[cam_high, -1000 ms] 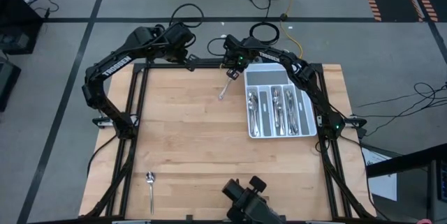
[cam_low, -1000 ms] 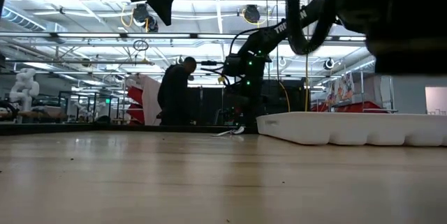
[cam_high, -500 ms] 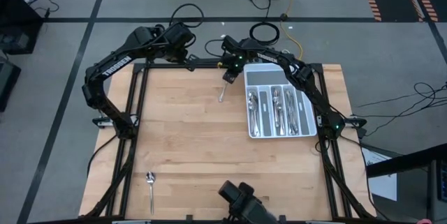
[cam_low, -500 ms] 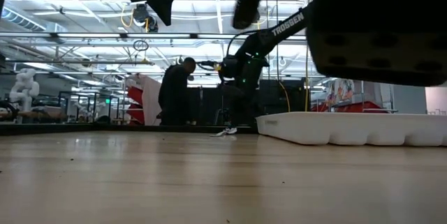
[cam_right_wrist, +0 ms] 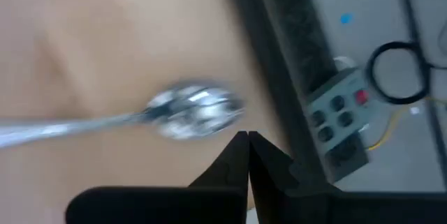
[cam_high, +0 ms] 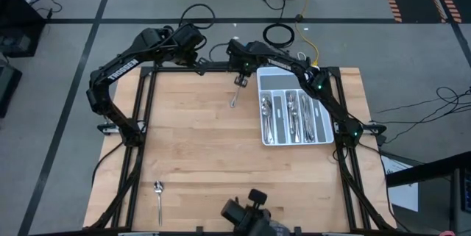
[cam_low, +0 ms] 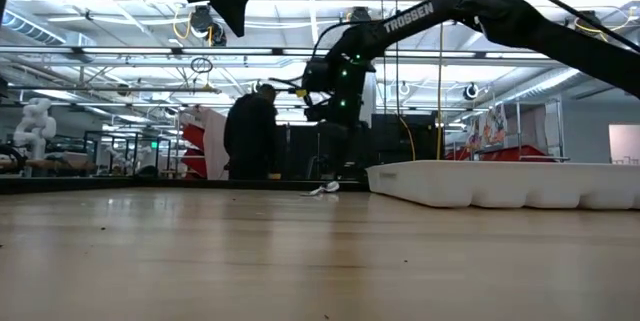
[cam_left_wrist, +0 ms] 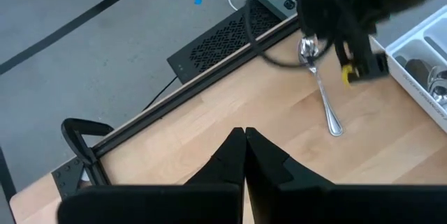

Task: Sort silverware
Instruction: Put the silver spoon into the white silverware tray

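Right claw (cam_high: 240, 81) hangs closed and empty, as I see it, just above the bowl of a spoon (cam_high: 234, 98) lying on the surface (cam_high: 206, 148) just beside the white tray (cam_high: 294, 142). Sorted silverware (cam_high: 292, 115) fills that tray. Another spoon (cam_high: 159, 198) lies well apart from the tray. Left claw (cam_left_wrist: 244, 155) is closed, holding nothing, farther from the tray.

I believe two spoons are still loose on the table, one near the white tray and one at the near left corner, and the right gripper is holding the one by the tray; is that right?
Not quite. The right gripper is shut but holds nothing: in the right wrist view, the spoon by the tray lies on the wood beyond its closed fingertips. The rest stands: the high view shows that spoon beside the white tray and another spoon at the near left corner.
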Action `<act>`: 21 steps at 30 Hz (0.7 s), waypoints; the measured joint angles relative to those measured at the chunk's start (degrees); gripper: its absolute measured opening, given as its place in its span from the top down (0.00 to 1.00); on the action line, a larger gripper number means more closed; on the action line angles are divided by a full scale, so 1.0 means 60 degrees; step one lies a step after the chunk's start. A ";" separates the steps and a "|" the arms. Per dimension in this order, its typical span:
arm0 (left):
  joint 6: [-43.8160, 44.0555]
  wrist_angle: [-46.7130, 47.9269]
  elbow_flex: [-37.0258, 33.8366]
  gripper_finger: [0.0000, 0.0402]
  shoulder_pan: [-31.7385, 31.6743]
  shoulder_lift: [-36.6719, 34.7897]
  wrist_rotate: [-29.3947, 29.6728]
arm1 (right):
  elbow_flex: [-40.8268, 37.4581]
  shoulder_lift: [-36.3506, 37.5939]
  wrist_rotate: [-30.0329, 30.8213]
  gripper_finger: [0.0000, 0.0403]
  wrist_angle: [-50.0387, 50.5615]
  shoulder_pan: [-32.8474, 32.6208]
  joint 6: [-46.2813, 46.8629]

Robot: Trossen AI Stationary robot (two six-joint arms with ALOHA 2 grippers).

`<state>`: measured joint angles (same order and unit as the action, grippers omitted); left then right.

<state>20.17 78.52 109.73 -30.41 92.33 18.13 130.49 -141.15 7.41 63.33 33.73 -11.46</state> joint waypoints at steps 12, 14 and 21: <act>-0.0019 0.0003 0.0000 0.98 0.0000 0.0000 0.0014 | 0.0134 -0.0628 -0.0005 1.00 -0.0246 0.0825 -0.0022; -0.0048 -0.0001 0.0000 0.98 0.0000 0.0000 0.0018 | 0.0137 -0.0675 -0.0316 1.00 -0.0235 0.0828 -0.0023; -0.0211 -0.0025 0.0000 0.98 0.0000 0.0011 0.0033 | 0.0355 -0.0673 -0.2005 1.00 -0.0542 0.0672 -0.1257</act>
<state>18.90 78.37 109.73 -30.41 92.40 18.33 132.62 -145.18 -4.62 60.07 37.76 -19.00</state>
